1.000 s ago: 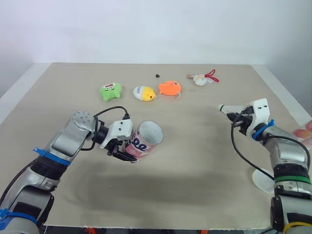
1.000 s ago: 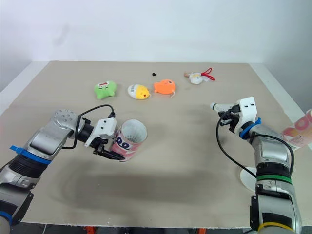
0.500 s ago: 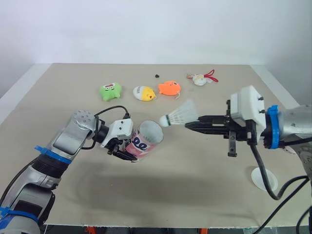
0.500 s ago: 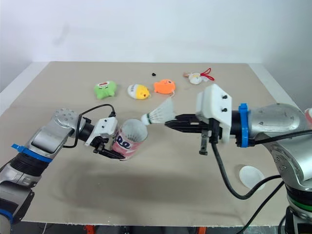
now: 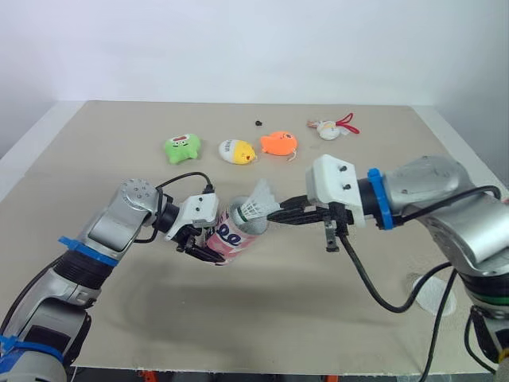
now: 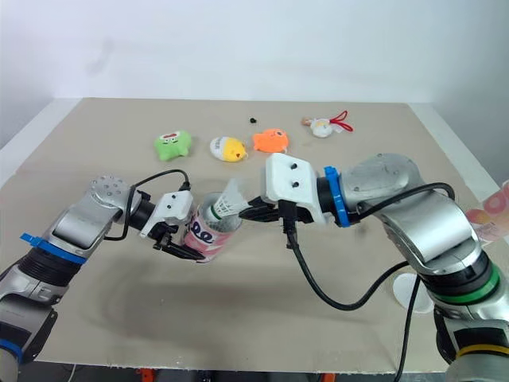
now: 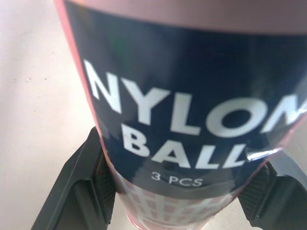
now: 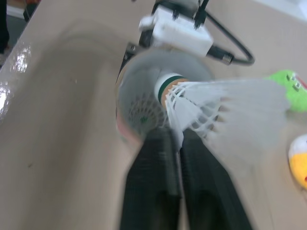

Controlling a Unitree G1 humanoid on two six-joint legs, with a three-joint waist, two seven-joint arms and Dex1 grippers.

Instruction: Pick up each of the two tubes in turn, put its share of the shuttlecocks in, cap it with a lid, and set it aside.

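My left gripper (image 5: pixel 200 248) is shut on a pink tube (image 5: pixel 235 235) labelled "NYLON BALL" (image 7: pixel 192 110). It holds the tube tilted just above the table, open mouth facing right. My right gripper (image 5: pixel 275 216) is shut on the skirt of a white shuttlecock (image 5: pixel 256 205). The shuttlecock's green-banded cork end (image 8: pixel 168 86) sits at the tube's mouth (image 8: pixel 139 96). Deep inside the tube the netted skirt of another shuttlecock (image 8: pixel 142 113) shows. A white lid (image 6: pixel 408 290) lies flat at the right front of the table. A second pink tube (image 6: pixel 493 212) shows at the table's right edge.
Along the back of the table lie a green plush toy (image 5: pixel 180 148), a yellow-and-white one (image 5: pixel 238 150), an orange one (image 5: pixel 277 143) and a small white toy with a red cord (image 5: pixel 330 128). A tiny black object (image 5: pixel 258 122) sits behind them. The right arm's cable hangs over the lid.
My right arm has swung in from the right side, carrying the shuttlecock to the tube's mouth. The left gripper has kept the tube in place.
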